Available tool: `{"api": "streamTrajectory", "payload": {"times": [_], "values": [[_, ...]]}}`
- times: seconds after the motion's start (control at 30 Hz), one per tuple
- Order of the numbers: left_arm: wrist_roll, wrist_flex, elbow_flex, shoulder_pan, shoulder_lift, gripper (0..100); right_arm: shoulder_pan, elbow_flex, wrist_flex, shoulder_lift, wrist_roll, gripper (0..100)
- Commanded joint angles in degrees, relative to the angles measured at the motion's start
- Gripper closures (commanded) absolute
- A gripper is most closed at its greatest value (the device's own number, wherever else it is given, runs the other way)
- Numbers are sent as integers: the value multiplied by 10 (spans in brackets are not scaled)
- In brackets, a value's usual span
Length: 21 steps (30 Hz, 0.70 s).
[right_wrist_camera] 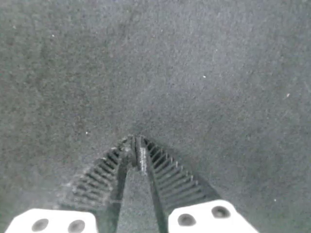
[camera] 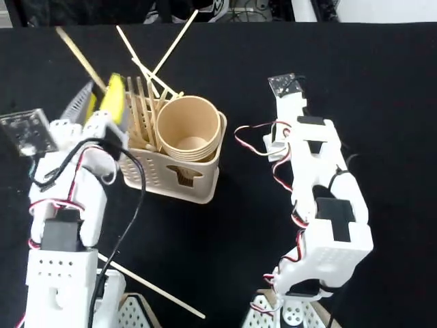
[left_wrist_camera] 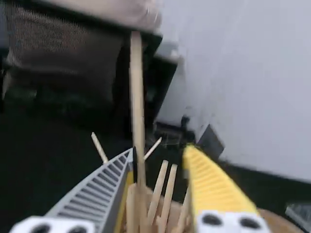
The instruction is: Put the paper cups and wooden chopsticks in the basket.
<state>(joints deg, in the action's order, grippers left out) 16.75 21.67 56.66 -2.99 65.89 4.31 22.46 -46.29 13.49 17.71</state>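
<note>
- Loose chopstick [camera: 153, 287]: lies flat on the black worktop [camera: 382, 102] at the near edge, just right of the left arm's base, well apart from the basket.
- Left arm [camera: 65, 205]: stands at the left of the scene, its wrist raised just left of the basket.
- Left gripper [left_wrist_camera: 159, 150]: jaws spread, one grey and ribbed, one yellow. The tops of the chopsticks standing in the basket show in the gap between them.
- Raised chopstick [left_wrist_camera: 137, 107]: rests against the inner face of the grey jaw and points away to the far left. The yellow jaw stands clear of it.
- Basket [camera: 171, 181]: white, with slotted walls, at the centre of the worktop between the two arms.
- Paper cups [camera: 189, 130]: nested into one stack, upright, mouth up, in the right part of the basket.
- Chopstick bundle [camera: 145, 109]: stands in the left part of the basket beside the cups. Several sticks fan out toward the far side.
- Right arm [camera: 321, 184]: folded at the right of the scene, well apart from the basket.
- Right gripper [right_wrist_camera: 137, 145]: jaws pressed together with nothing between them, pointing down at bare worktop.
</note>
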Motion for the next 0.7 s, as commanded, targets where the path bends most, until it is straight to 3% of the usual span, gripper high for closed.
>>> {"api": "streamTrajectory", "payload": {"times": [0.0,0.2,0.33,0.5,0.57,0.67], "values": [[-36,149,-71,0,-12,773,-8,-2,8,-3,4,986],[-40,352,-241,-48,-15,774,-5,-2,8,-4,4,986],[-49,468,-315,-163,-33,777,5,-6,-8,-8,4,986],[-122,620,-335,-281,-118,777,3,-16,-66,-35,4,986],[-147,638,-305,-316,-159,777,-10,-24,-111,-54,25,987],[-168,590,-237,-371,-215,777,-24,-27,-185,-94,96,987]]}}
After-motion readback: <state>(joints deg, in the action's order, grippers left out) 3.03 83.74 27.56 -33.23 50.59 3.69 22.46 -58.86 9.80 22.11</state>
